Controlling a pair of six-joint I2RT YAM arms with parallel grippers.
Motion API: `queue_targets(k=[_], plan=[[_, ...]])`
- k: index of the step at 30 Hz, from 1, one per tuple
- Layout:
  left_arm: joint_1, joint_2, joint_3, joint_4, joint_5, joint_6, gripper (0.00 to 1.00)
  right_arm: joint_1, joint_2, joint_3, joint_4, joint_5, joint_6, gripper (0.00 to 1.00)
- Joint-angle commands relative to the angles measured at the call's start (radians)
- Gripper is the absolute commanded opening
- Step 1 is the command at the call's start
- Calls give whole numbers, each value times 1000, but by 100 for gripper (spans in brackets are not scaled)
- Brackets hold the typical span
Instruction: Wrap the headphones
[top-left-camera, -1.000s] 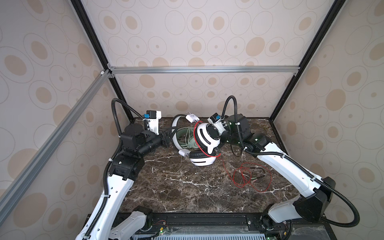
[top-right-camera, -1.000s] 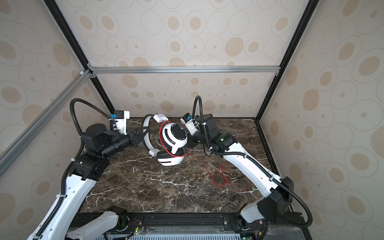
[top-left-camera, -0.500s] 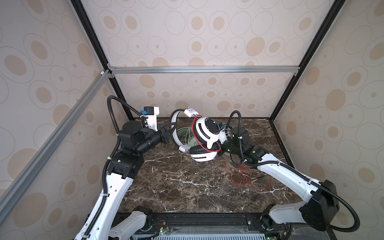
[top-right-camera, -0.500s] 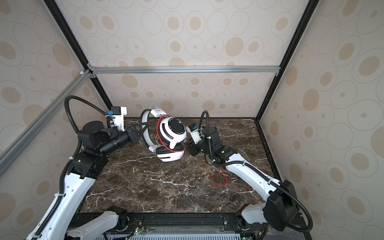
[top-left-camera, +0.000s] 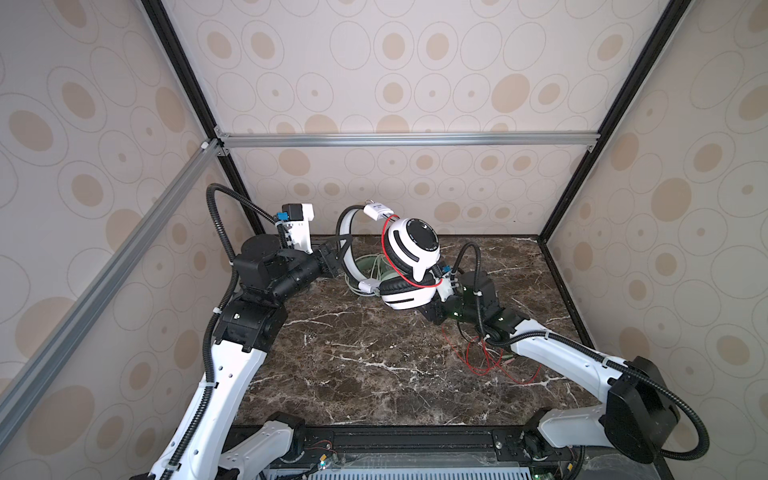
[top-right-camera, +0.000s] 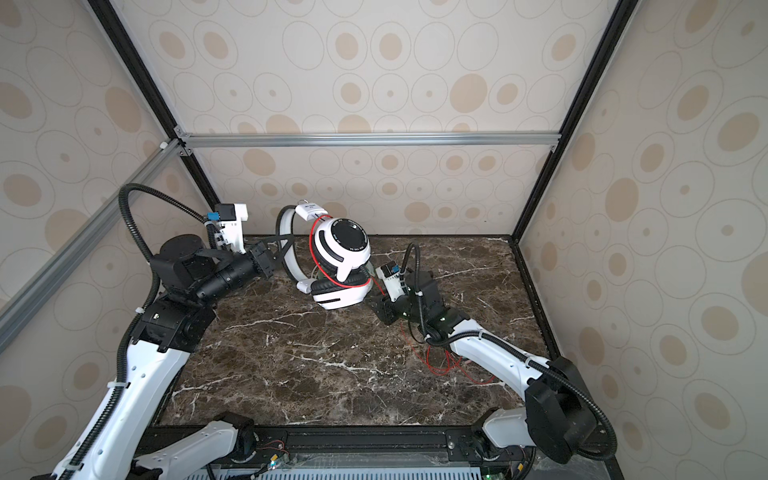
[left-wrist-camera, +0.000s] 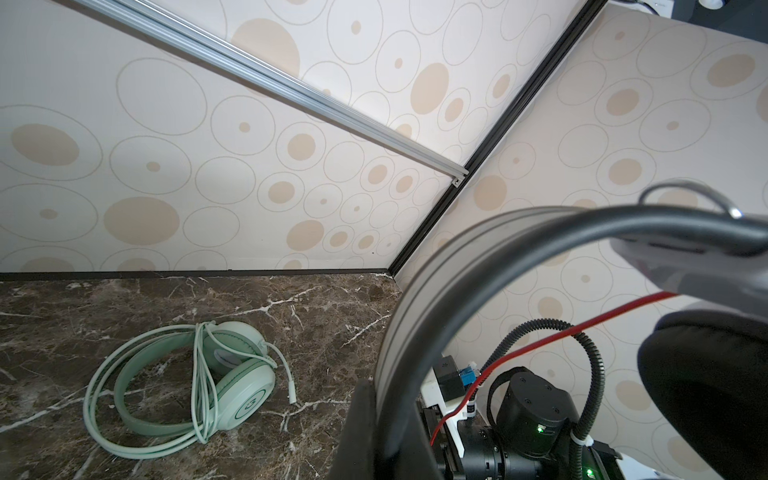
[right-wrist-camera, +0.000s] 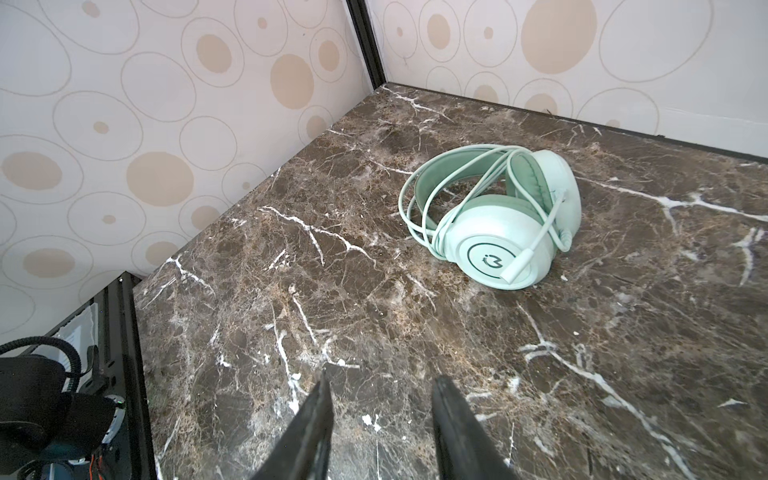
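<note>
The white-and-black headphones (top-left-camera: 411, 249) (top-right-camera: 340, 249) hang in the air over the back of the table. My left gripper (top-left-camera: 338, 255) (top-right-camera: 282, 249) (left-wrist-camera: 386, 395) is shut on their grey headband (left-wrist-camera: 419, 307). A thin red cable (top-left-camera: 384, 245) loops round the ear cups and trails down to a loose tangle (top-left-camera: 482, 357) (top-right-camera: 444, 361) on the table at the right. My right gripper (top-left-camera: 428, 309) (top-right-camera: 380, 305) (right-wrist-camera: 380, 378) is open and empty, low beside the lower ear cup. The mint-green headphones (left-wrist-camera: 232, 382) (right-wrist-camera: 498, 232) lie at the back with their pale cable wound round them.
The brown marble table (top-left-camera: 353, 365) is boxed in by patterned walls on three sides, with black corner posts and an aluminium bar (top-left-camera: 407, 139) across the back. A white tag (top-left-camera: 376, 210) sticks up from the headband.
My right gripper has dropped from beside the upper ear cup to low beside the lower cup, its jaws narrowing. My left gripper has raised the white-and-black headphones a little.
</note>
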Motion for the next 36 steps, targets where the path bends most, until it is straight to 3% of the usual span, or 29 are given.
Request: queue_targets(k=[1, 9, 15, 23, 31, 36], plan=[[-4, -5, 74, 85, -4, -58, 0, -1, -12, -37, 74, -14, 43, 42], [-4, 2, 78, 82, -7, -57, 0, -3, -52, -133, 137, 10, 88, 43], [-4, 11, 75, 90, -27, -69, 0, -1, -46, -135, 112, 1, 78, 35], [-4, 13, 77, 84, -40, -70, 0, -3, -120, -176, 116, 25, 78, 51], [-4, 6, 70, 74, -39, -70, 0, -7, -173, -175, 44, -25, 6, 50], [-4, 6, 72, 67, -39, -69, 0, -6, -204, -151, -32, -34, -62, 57]])
